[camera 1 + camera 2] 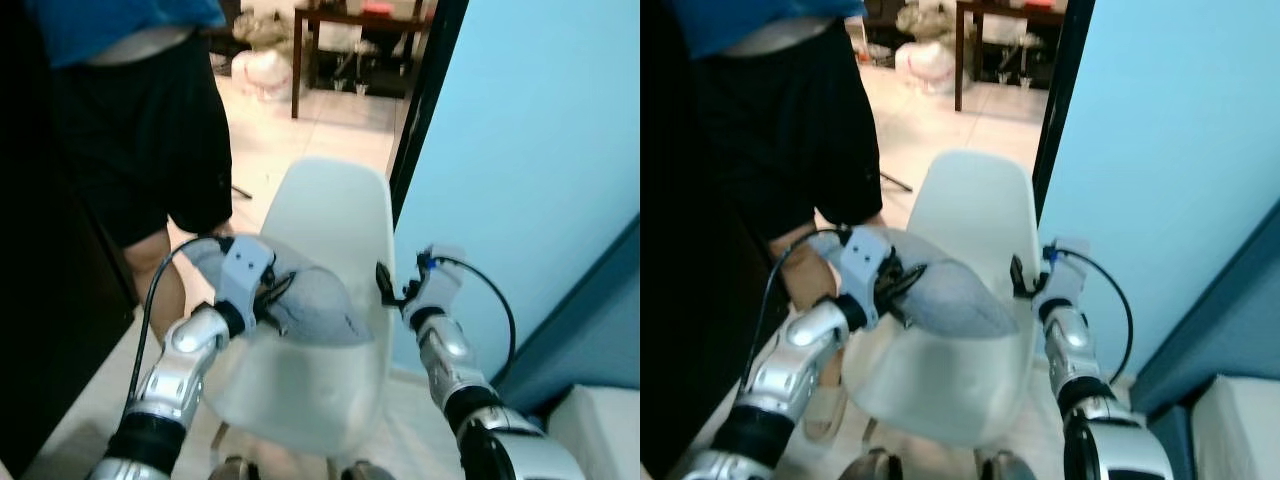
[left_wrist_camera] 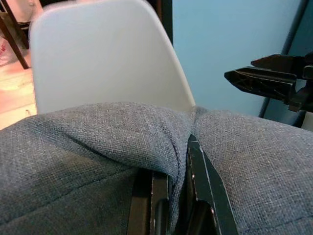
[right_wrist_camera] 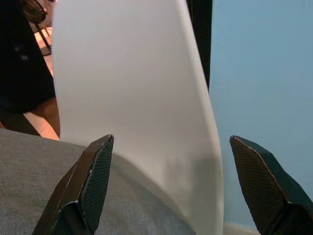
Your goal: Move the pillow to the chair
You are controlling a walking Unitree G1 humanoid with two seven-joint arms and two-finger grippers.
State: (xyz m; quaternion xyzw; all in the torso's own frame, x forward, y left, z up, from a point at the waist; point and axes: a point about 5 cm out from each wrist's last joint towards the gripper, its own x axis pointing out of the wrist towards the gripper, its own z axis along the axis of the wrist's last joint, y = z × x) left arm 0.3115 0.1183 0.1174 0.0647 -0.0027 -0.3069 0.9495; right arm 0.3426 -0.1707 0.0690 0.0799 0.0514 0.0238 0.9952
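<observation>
- Right now the grey pillow (image 1: 310,300) hangs over the seat of the white chair (image 1: 335,215), carried by the left gripper (image 1: 272,298), not yet set down as far as I can judge.
- Look at the left wrist view: the black fingers (image 2: 200,181) are pinched together on a fold of the woven fabric, which bunches and creases around them.
- That creasing says soft and light; it should sag and flop rather than hold shape, so a pinch on a seam or fold, as here, seems the safest hold. Nothing fragile, and the weave looks grippy, not slick.
- Over on the other side, the right gripper (image 1: 392,285) sits just beside the pillow's far edge with its fingers (image 3: 88,181) spread wide apart, holding nothing.
- Head views give the layout: chair against the blue wall (image 1: 520,150), a person in black shorts (image 1: 150,130) standing close on the left.
- Wrist views add what the head misses: the actual pinch on the cloth, and the chair back rising right behind the pillow.
</observation>
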